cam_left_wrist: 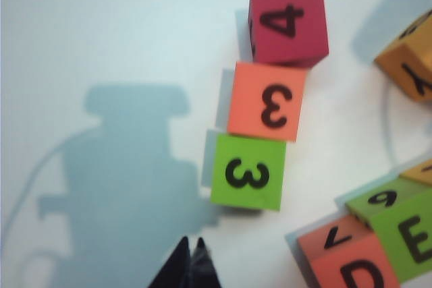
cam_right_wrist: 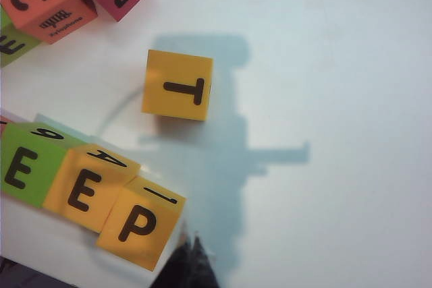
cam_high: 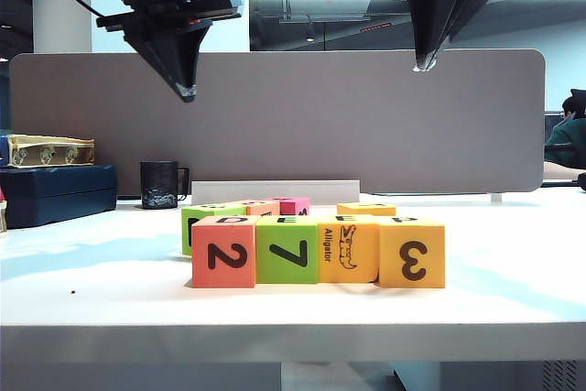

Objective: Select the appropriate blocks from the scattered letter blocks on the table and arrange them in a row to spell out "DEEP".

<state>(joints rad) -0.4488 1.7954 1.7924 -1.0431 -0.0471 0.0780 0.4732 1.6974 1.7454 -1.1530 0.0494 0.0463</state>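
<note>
Blocks spelling DEEP sit touching in a row near the white table's (cam_high: 513, 309) front edge: salmon-red foam cube (cam_high: 223, 252), green cube (cam_high: 287, 249), orange alligator cube (cam_high: 348, 248), orange cube (cam_high: 412, 252). Left gripper (cam_high: 187, 91) and right gripper (cam_high: 422, 63) hang high above, fingers pinched together, empty; best kept clear of the finished row.

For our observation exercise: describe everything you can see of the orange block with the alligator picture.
The orange alligator block is a soft-looking cube, third from the left in the front row on the white table. Its front shows an alligator drawing with the word "Alligator" turned sideways; its top bears a black E. It sits upright, flanked closely by the green 7 block and the orange 3 block.
</note>
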